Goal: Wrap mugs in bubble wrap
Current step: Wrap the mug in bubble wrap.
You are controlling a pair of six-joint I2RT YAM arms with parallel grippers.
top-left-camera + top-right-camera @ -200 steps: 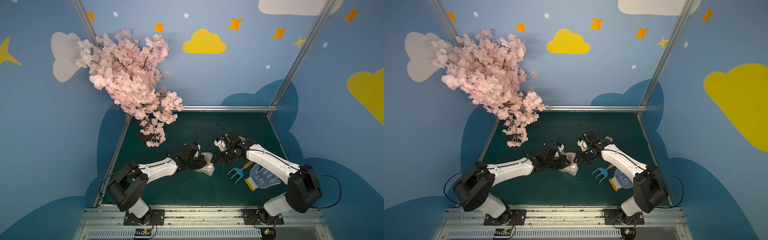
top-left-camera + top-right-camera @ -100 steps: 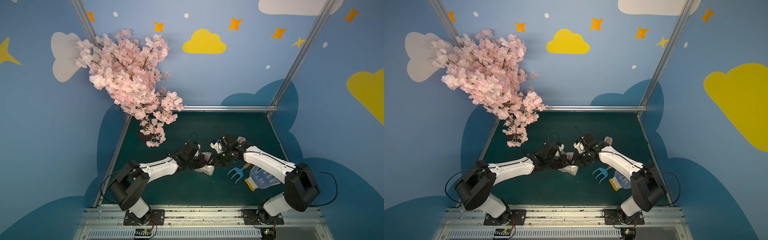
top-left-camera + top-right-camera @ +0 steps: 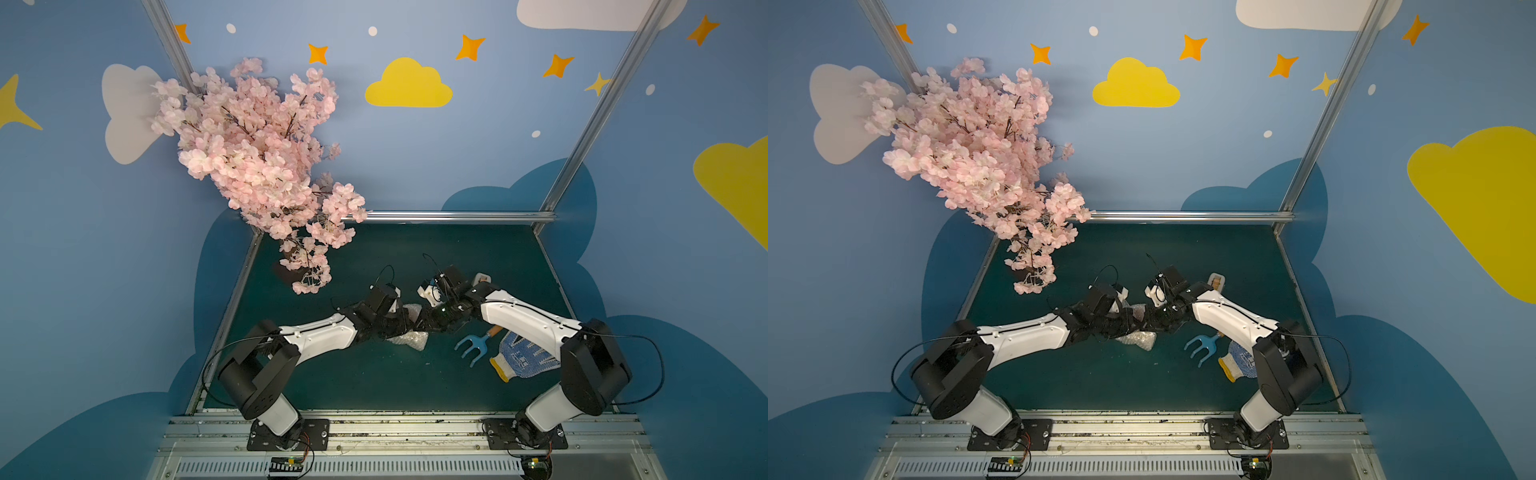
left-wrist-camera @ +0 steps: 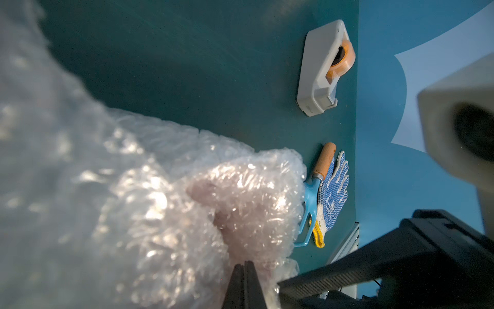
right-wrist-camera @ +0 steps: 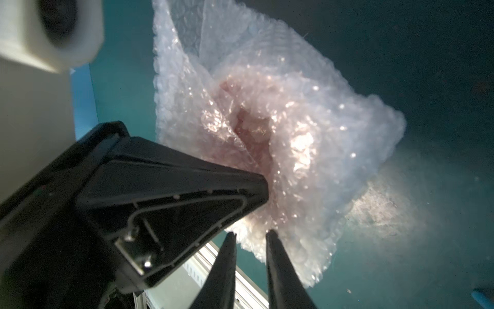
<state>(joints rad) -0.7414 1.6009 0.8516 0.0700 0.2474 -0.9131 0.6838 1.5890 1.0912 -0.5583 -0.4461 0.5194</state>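
The right gripper [image 5: 251, 234] has swung in to the bubble wrap [image 3: 411, 338] bundle at mid-frame in both top views. Its fingers are narrowing but still parted at the wrap's edge, so a second hold looks near, while the left gripper [image 4: 244, 263] stays pressed together, tips buried in wrap. The mug [image 5: 248, 125] inside shows only as a red hollow, its mouth and probably its long axis aimed toward the right gripper

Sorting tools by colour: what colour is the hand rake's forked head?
Light blue; the hand rake shows best in a top view.

Table [image 3: 374, 386]: bubble wrap [image 3: 409, 338], fork [image 3: 471, 345], glove [image 3: 523, 360], dispenser [image 4: 318, 72]
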